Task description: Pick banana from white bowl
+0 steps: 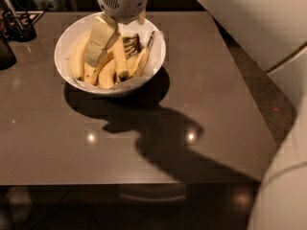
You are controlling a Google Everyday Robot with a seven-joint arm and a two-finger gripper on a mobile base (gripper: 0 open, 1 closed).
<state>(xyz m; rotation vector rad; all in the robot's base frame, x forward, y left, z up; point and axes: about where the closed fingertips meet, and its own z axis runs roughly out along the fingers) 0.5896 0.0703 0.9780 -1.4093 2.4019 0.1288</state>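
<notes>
Although the bunch is crowded and dim, the banana (143, 61) seems to be the slim, nearly straight one on the right-hand side of the white bowl (65, 40). It leans against the inner wall. Its long axis runs from low in the bowl up toward the far right rim, with the long dark stem pointing up and away at that rim. The lower end is tucked among the other fruit.

The gripper (96, 59) reaches down from the top of the view into the left half of the bowl. Its cream-coloured end rests on or just above the plumper bananas (108, 73) there. The slim banana is therefore not between the jaws. It lies off to their right, with at least one other banana (120, 56) between it and the gripper. Whether the jaws are apart or together I cannot tell, because only one broad cream face shows.

The bowl stands near the far left of a glossy brown table (216, 104). A dark holder (19, 25) sits at the far left corner, and the arm's shadow (163, 138) falls across the tabletop.
</notes>
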